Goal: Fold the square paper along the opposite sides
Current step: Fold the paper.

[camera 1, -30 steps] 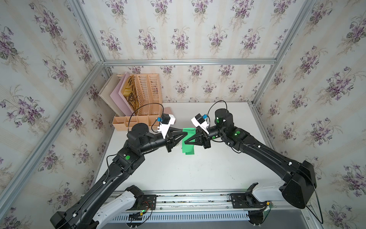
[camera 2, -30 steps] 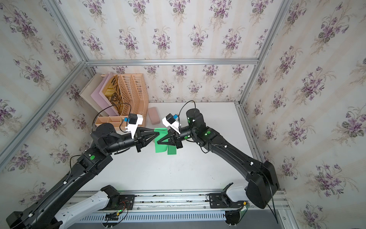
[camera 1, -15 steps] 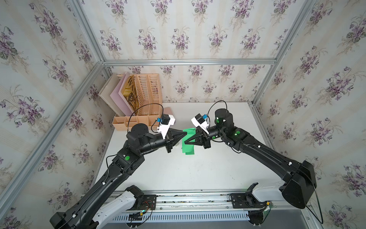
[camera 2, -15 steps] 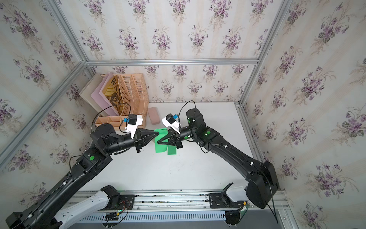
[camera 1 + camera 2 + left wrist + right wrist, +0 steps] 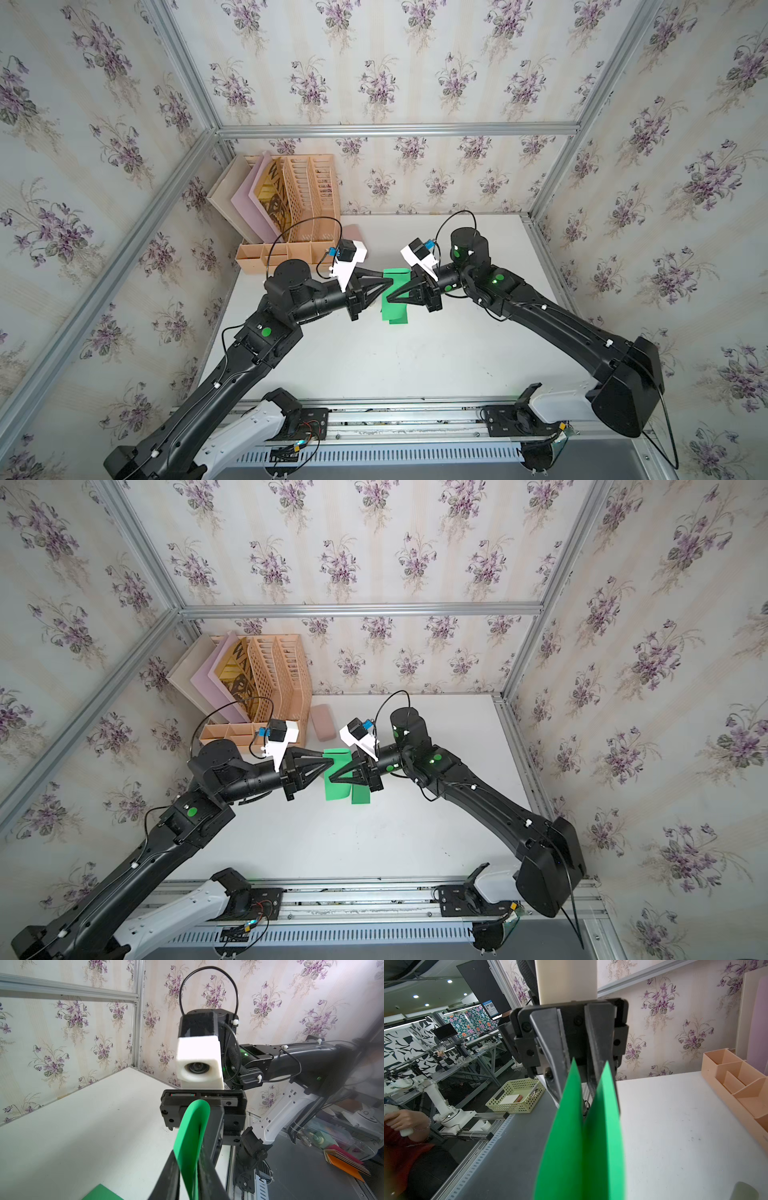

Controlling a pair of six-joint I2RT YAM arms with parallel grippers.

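Pinching green paper (image 5: 395,309), right pincer (image 5: 388,298) is closed; left pincer (image 5: 391,282) slightly parted; organizer (image 5: 309,195) holds boards (image 5: 254,195).

We see two pieces of bright green paper (image 5: 395,305), plain and matte, near the middle of the white tabletop (image 5: 415,361). The held one is bent over on itself but not pressed flat. In the left wrist view the paper (image 5: 190,1136) curves into a rounded, open loop standing on edge. In the right wrist view the paper (image 5: 566,1136) spreads into two layers, each ending in a pointed corner. In both top views the paper (image 5: 345,785) shows its near edge out of line with that of the piece on the table.
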